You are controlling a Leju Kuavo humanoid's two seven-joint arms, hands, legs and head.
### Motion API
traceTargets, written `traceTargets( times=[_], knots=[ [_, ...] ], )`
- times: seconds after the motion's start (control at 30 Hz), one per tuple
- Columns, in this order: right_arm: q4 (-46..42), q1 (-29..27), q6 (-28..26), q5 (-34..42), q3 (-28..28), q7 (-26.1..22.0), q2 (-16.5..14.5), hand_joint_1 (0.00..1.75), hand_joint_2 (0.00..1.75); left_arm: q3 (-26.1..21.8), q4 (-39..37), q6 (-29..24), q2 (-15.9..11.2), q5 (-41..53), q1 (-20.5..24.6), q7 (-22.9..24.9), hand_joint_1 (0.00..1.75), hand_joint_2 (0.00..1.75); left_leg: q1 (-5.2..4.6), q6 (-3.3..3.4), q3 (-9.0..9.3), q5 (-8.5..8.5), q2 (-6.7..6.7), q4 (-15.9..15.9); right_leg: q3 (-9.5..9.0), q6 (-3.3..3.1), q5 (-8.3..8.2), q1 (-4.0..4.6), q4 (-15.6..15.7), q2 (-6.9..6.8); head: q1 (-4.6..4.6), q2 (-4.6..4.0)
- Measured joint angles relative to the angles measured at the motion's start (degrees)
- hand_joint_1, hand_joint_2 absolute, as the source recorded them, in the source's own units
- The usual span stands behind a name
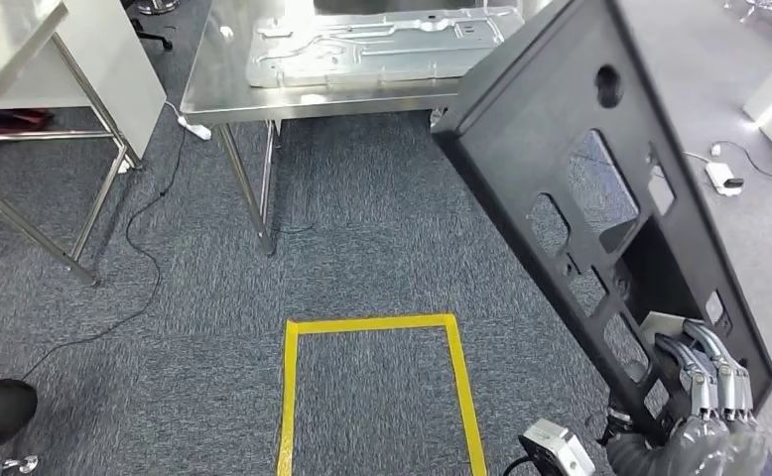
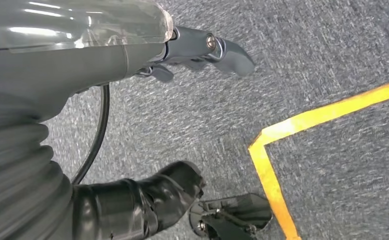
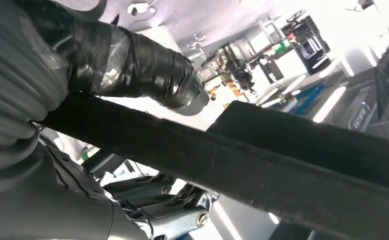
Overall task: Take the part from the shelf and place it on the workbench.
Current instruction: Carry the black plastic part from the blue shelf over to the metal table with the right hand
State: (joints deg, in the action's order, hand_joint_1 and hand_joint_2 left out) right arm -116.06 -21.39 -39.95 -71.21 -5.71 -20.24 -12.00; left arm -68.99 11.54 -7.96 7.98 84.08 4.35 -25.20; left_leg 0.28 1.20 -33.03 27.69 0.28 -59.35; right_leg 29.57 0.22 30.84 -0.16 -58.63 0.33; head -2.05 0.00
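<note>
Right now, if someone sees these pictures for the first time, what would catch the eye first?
The large black panel dominates the right side of the head view, tilted and gripped at its lower end by the right hand. Ahead stands a steel workbench with a flat silver metal sheet lying on it. On the grey carpet in front, yellow tape marks a rectangle.

Yellow tape outline (image 1: 377,377) on grey carpet (image 1: 362,248); a cable (image 1: 149,253) trails, perhaps from a power strip (image 1: 195,128).

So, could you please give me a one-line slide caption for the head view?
Right hand holds a large black perforated plastic panel near the steel workbench.
</note>
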Motion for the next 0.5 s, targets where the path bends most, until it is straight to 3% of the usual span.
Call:
traceTargets(
  times=[0.07, 0.1, 0.2, 0.23, 0.27, 0.3, 0.37, 0.43, 0.5],
  knots=[
    [0.0, 0.17, 0.0, -0.23, -0.06, 0.5, 0.03, 1.75, 1.75, 0.01, -0.01, 0.01, 0.08, 0.03, -0.1, -0.01, 0.0, 1.75, 0.32, 0.52, 0.66, -0.04, 0.01, 0.84, -0.03, 0.54, 0.77, -0.01, -0.84, -0.07, -0.07, 0.0],
    [0.0, 0.26, 0.0, -0.33, -0.08, 0.71, 0.07, 1.75, 1.75, 0.01, -0.01, 0.01, 0.11, 0.05, -0.13, -0.01, 0.0, 1.75, 0.53, 0.81, 1.09, -0.06, 0.05, 1.26, 0.81, 0.8, 1.81, -0.02, -2.81, -0.1, -0.14, 0.0],
    [0.05, 0.38, 0.0, -0.62, -0.08, 1.31, 0.36, 1.75, 1.75, 0.02, 0.0, 0.0, 0.12, 0.1, -0.13, -0.01, 0.0, 1.75, 0.62, 1.31, 1.88, 0.44, 0.13, 1.57, 7.27, 1.4, 5.7, -0.48, -13.66, -0.16, -0.24, 0.0],
    [0.09, 0.38, 0.0, -0.7, -0.08, 1.52, 0.49, 1.75, 1.75, 0.02, 0.0, -0.01, 0.11, 0.1, -0.12, 0.0, 0.0, 1.75, 0.63, 1.3, 2.19, 0.75, 0.08, 1.56, 9.07, 1.57, 5.62, -0.66, -15.86, -0.17, -0.25, 0.0],
    [0.11, 0.38, 0.0, -0.75, -0.08, 1.68, 0.6, 1.75, 1.75, 0.02, 0.0, -0.02, 0.11, 0.14, -0.12, 0.0, 0.0, 1.75, 0.66, 1.19, 2.63, 1.11, 0.01, 1.55, 9.86, 1.69, 4.33, -0.83, -15.93, -0.18, -0.25, 0.0],
    [0.13, 0.39, 0.0, -0.79, -0.08, 1.8, 0.69, 1.75, 1.75, 0.02, -0.01, -0.01, 0.11, 0.19, -0.13, 0.0, 0.0, 1.75, 0.7, 1.03, 3.26, 1.54, -0.07, 1.55, 9.44, 1.74, 1.88, -0.98, -13.64, -0.21, -0.25, 0.0],
    [0.15, 0.44, 0.01, -0.82, -0.08, 1.88, 0.82, 1.75, 1.75, 0.03, -0.02, -0.01, 0.15, 0.34, -0.17, 0.01, 0.0, 1.75, 0.69, 0.52, 4.46, 2.53, -0.17, 1.53, 6.94, 1.63, -3.09, -1.03, -6.29, -0.31, -0.28, 0.0],
    [0.14, 0.52, 0.01, -0.86, -0.1, 1.9, 0.91, 1.75, 1.75, 0.03, -0.01, -0.01, 0.17, 0.44, -0.13, 0.01, 0.0, 1.75, 0.56, -0.14, 4.88, 3.25, -0.21, 1.48, 5.11, 1.22, -4.47, -0.74, -1.96, -0.35, -0.25, 0.0],
    [0.13, 0.56, 0.0, -0.89, -0.13, 1.93, 0.97, 1.75, 1.75, 0.04, 0.0, -0.01, 0.17, 0.46, 0.06, -0.01, 0.0, 1.75, 0.49, -0.79, 5.06, 3.52, -0.15, 1.71, 4.69, 0.63, -3.81, -0.55, -1.41, -0.26, -0.13, 0.0]
  ],
)
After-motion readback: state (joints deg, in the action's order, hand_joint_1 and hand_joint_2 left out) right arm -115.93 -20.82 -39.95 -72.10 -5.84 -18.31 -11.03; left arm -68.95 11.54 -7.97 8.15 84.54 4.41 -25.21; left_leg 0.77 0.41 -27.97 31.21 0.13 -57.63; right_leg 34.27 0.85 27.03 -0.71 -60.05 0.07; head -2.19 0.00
